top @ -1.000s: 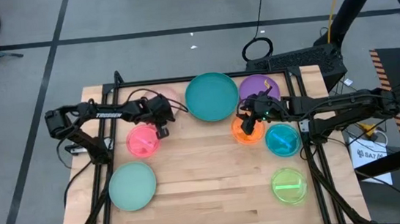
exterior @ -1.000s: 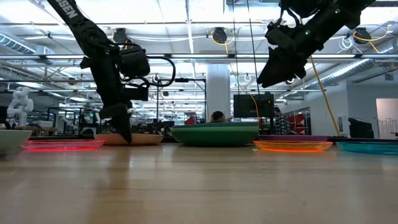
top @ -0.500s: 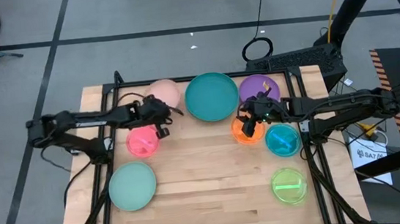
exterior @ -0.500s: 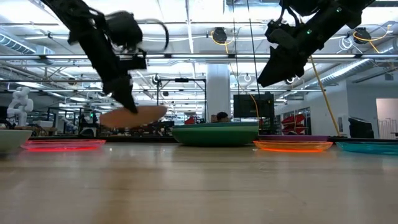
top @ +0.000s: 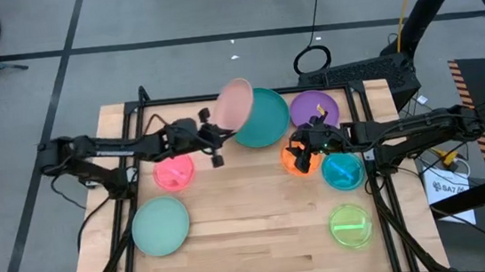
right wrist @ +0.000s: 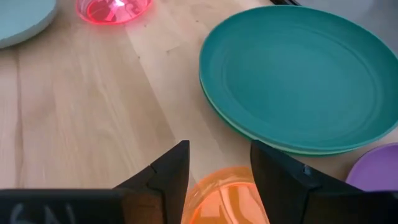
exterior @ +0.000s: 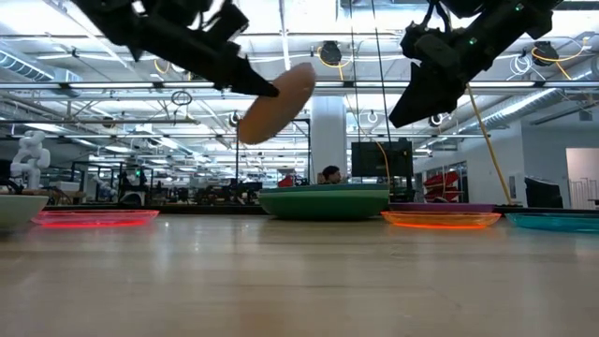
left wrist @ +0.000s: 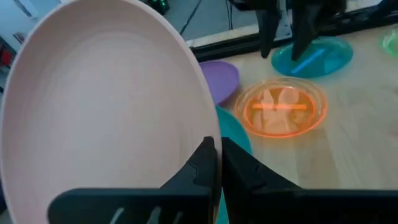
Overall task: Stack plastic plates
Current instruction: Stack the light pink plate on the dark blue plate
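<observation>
Wood table (top: 250,216), open lab behind. Left gripper (top: 215,131) pinching lifted pink plate (top: 235,104); right gripper (top: 300,151) spread above orange plate (top: 296,163). No readable writing.

Overhead looks straight down; low looks level across the table (top: 233,226); wrist views look close.

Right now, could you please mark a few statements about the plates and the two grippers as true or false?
1. The left gripper holds the pale pink plate lifted and tilted. True.
2. The right gripper is shut on the orange plate. False: it hangs open above that plate.
3. The purple plate lies beside the large teal plate. True.
4. The mint plate sits stacked on the translucent lime plate. False: they lie apart, at opposite sides of the table.
</observation>
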